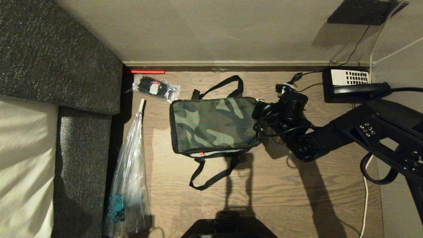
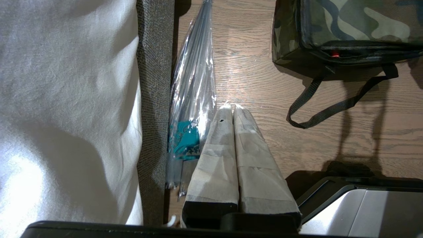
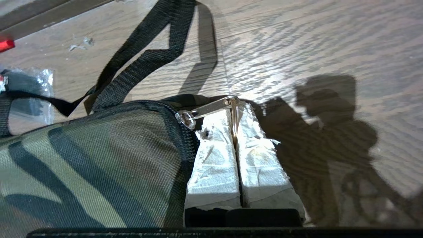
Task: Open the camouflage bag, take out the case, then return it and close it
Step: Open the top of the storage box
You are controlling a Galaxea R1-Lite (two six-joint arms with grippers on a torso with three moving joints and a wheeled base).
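Gripping the zipper pull [image 3: 211, 107], the right end effector [image 3: 235, 132] sits at the right-hand end of the camouflage bag [image 1: 213, 124], its two white-wrapped fingers [image 3: 214, 158] pressed together on the thin wire ring of the pull. The pull's slider sits at the bag's corner, where the zipper track bends round from the far long side to the short end.

The bag lies flat on the wooden floor [image 1: 264, 198], lid up, with its long axis running left to right across the head view. From the right end effector the whole bag stretches away to the robot's left, so the zipper line to be followed leads off along the bag's edges from this corner. The lid looks mostly shut, though a sliver of red shows at the near long edge; whether the zipper is being opened or closed I cannot tell. The case is not in sight; it is likely inside the bag.

The right arm is plainly the nearer one, already at the bag's end. The left end effector [image 2: 234, 109] hangs well apart from the bag on the robot's left, fingers together and holding nothing, just beside a folded clear plastic umbrella [image 2: 193, 86] that lies along the sofa's edge.

The coming pull should run parallel to the bag's edge; dragging across it could slide the light bag over the floor.
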